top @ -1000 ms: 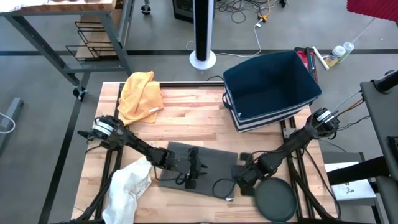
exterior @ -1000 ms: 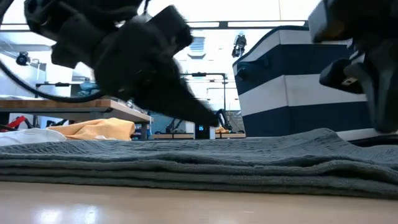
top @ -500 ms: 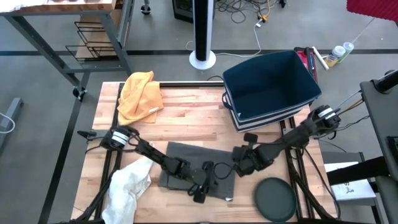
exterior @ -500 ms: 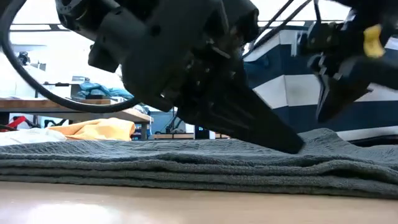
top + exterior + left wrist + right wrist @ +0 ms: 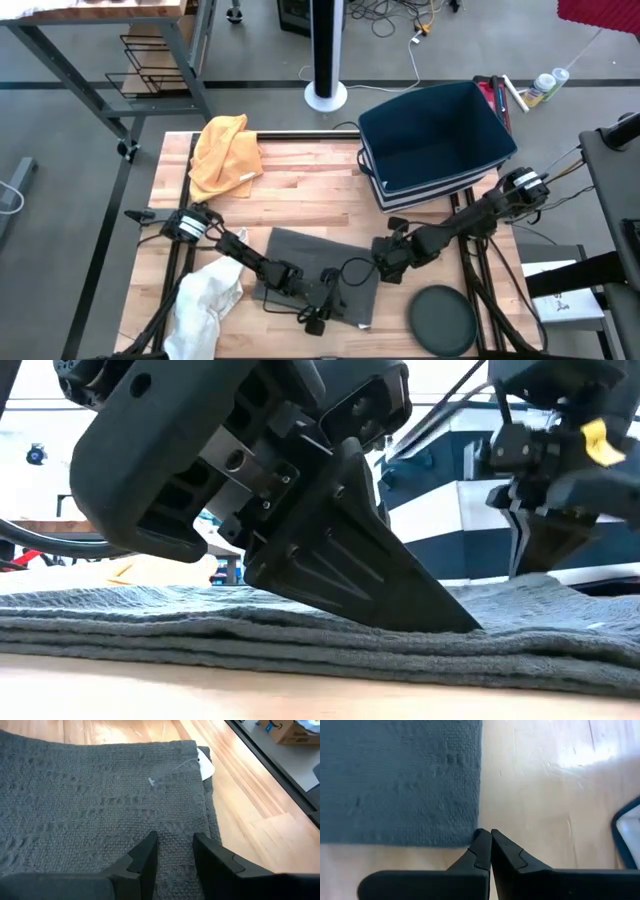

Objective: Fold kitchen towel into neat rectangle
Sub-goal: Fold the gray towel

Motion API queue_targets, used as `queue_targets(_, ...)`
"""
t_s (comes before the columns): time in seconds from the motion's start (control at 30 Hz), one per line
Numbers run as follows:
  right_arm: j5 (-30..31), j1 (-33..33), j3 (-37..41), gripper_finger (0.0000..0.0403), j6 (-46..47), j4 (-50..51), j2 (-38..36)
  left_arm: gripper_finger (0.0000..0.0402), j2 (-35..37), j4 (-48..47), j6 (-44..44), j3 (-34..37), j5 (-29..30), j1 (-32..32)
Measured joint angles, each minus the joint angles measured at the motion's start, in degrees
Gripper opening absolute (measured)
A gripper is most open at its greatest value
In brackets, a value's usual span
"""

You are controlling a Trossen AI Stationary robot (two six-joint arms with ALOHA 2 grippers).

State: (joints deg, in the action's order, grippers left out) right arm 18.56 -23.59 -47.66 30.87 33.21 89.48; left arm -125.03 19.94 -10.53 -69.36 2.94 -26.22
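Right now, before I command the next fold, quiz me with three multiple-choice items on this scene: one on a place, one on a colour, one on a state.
1. Where does the left gripper sit?
A. over the grey towel
B. over the yellow cloth
C. inside the blue bin

2. What colour is the crumpled cloth at the table's near left corner?
A. red
B. white
C. green

3. How do the right gripper's fingers stand?
A. wide apart
B. shut together with nothing between them
C. clamped on the bin's rim

Answers: 1 A, the high view shows it on the towel's near part, fingers slightly apart on the weave. 2 B, it lies pale beside the towel. 3 B, the right wrist view shows the tips touching at the towel's edge.
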Motion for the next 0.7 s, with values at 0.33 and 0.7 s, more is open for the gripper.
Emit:
queue_targets(0.33,-2.51,-0.13,1.54,0.0,2.58,-5.73,-2.53,0.0119,-0.02,0.22,0.81,0.02,-0.06,0.07)
queue_targets(0.7,-6.22,0.38,6.62,0.0,3.86,-12.78,1.55,0.0119,-0.05,-0.04,-0.73,0.09,-1.54,-0.17)
